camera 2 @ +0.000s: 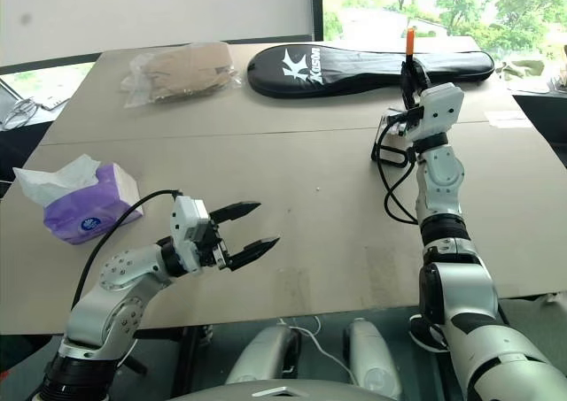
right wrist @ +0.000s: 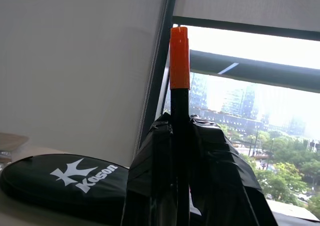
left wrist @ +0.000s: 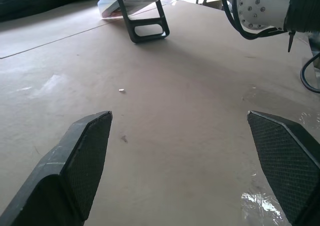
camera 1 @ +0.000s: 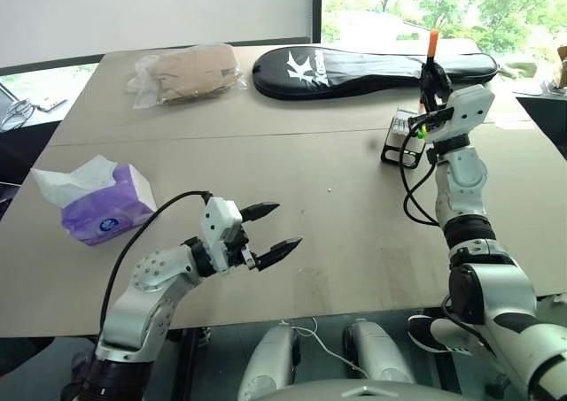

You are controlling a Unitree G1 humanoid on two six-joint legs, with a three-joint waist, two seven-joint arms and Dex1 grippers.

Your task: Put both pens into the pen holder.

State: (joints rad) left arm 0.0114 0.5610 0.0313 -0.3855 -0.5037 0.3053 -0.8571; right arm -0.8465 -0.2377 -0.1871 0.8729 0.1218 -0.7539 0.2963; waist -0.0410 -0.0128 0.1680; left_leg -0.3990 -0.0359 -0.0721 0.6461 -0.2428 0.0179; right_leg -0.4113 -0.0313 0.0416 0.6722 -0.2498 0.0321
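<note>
A black pen with an orange end (camera 1: pixel 432 42) points upward at the far right of the table, and my right gripper (camera 1: pixel 431 75) is shut on its barrel. In the right wrist view the pen (right wrist: pixel 179 56) rises straight between the closed fingers (right wrist: pixel 215 176). The pen holder (camera 1: pixel 403 141), a small black wire frame with a pale top and coloured caps, stands on the table just below and left of that gripper. It also shows in the left wrist view (left wrist: pixel 145 27). My left gripper (camera 1: pixel 285 225) hovers open over the near part of the table, holding nothing.
A long black racket bag (camera 1: pixel 372 69) lies along the far edge, behind the pen holder. A clear plastic bag with brown contents (camera 1: pixel 186 73) sits at the far left. A purple tissue pack (camera 1: pixel 97 204) rests at the near left. The brown table (camera 1: pixel 310 171) spreads between the arms.
</note>
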